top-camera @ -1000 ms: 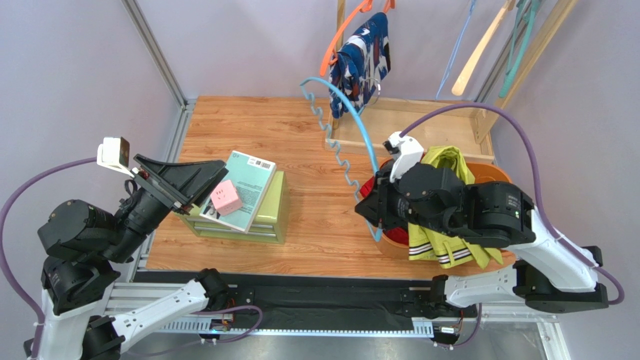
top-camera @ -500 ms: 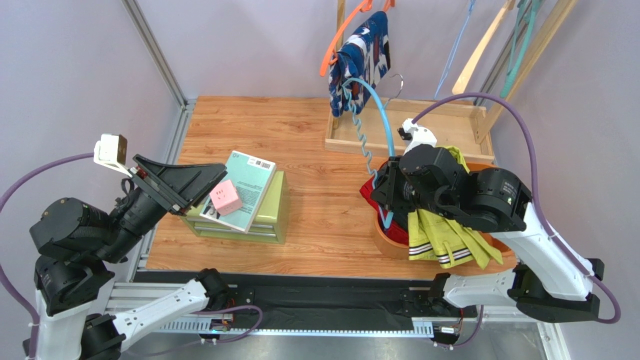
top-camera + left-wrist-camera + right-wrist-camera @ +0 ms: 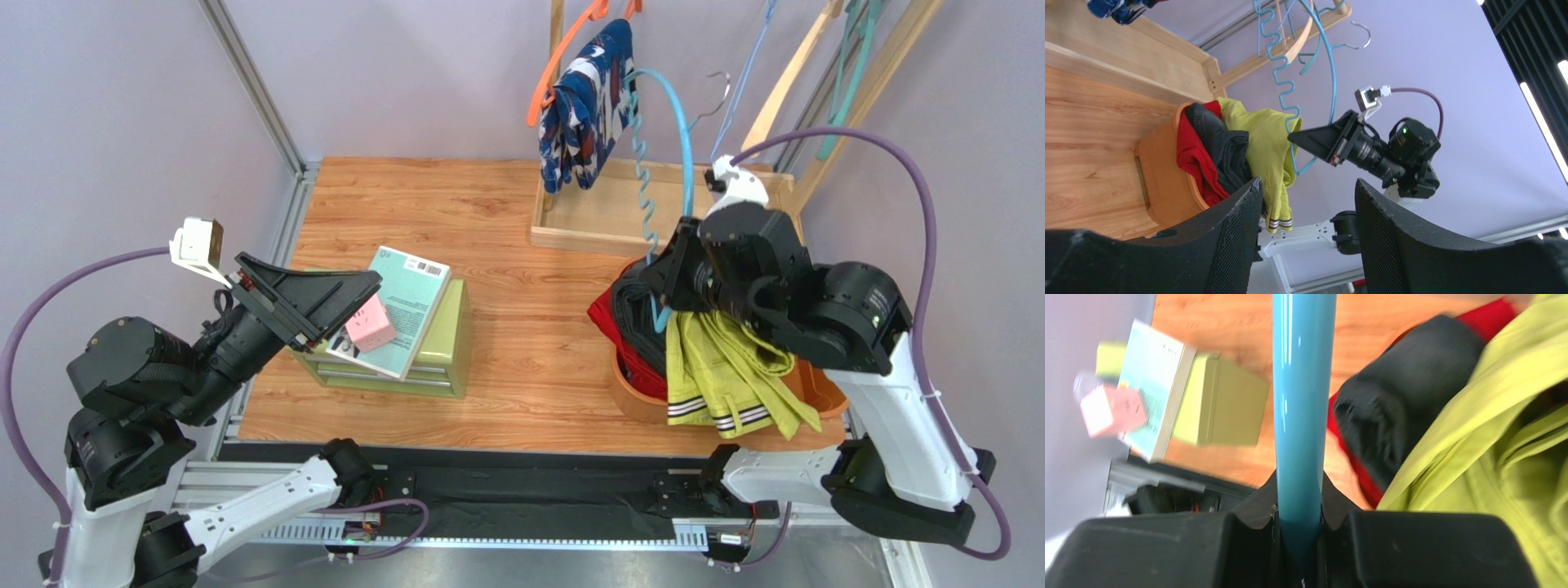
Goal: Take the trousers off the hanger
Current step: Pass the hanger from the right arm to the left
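My right hand (image 3: 1298, 516) grips the bare blue hanger (image 3: 1303, 404); my left hand (image 3: 1306, 236) is open and empty. Next I need the navy trousers (image 3: 595, 104), hanging on the orange hanger (image 3: 548, 69) at the back

Noted navy blue trousers (image 3: 589, 110) with white and red pattern, on orange hanger (image 3: 541, 83) over the worktop's far edge. Logged blue hanger (image 3: 1300, 386), plain and glossy. Found yellow-green trousers (image 3: 724, 361) with cuffs striped white and dark, plus black trousers (image 3: 638, 325) and red trousers (image 3: 605, 321), both plain, in orange-brown basket (image 3: 638, 398) near right front corner. Recorded light wood-grain worktop (image 3: 515, 245); olive-green box (image 3: 442, 355), pale teal book (image 3: 411, 300) and pink cube (image 3: 367, 325) near left edge.
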Robot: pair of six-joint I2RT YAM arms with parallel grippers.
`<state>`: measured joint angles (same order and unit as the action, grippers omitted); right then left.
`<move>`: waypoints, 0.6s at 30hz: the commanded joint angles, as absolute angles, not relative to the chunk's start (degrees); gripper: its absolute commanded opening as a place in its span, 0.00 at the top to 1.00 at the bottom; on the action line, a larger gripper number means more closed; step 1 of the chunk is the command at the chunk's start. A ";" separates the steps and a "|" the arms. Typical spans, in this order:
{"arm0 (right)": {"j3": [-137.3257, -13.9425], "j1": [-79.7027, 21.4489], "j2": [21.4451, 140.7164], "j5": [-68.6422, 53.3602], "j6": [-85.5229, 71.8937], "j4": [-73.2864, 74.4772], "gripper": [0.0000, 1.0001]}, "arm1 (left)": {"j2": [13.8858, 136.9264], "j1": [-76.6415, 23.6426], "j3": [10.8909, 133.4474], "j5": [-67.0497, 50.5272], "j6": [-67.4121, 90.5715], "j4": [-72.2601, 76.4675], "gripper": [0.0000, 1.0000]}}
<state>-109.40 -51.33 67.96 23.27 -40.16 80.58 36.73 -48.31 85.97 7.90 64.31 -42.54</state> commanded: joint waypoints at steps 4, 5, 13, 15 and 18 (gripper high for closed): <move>-118.30 -35.88 76.98 19.69 -25.94 82.46 1.00 | 39.64 -48.43 87.99 3.34 63.01 -42.55 0.38; -118.47 -34.38 78.30 18.99 -24.19 80.96 1.00 | 39.29 -48.43 87.37 2.82 63.19 -42.02 0.38; -125.05 -23.12 87.53 13.62 -19.07 68.49 1.00 | 37.89 -48.43 86.49 1.67 64.60 -43.68 0.39; -127.08 -22.07 88.85 13.36 -18.81 66.19 1.00 | 37.36 -48.43 85.96 1.93 64.34 -43.59 0.39; -132.53 -20.66 92.27 12.31 -19.07 64.60 1.00 | 37.00 -48.43 86.13 2.37 64.51 -44.65 0.39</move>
<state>-124.57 -21.93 91.35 13.80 -21.43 74.41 37.76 -48.31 86.19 3.18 64.38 -43.66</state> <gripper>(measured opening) 0.149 0.607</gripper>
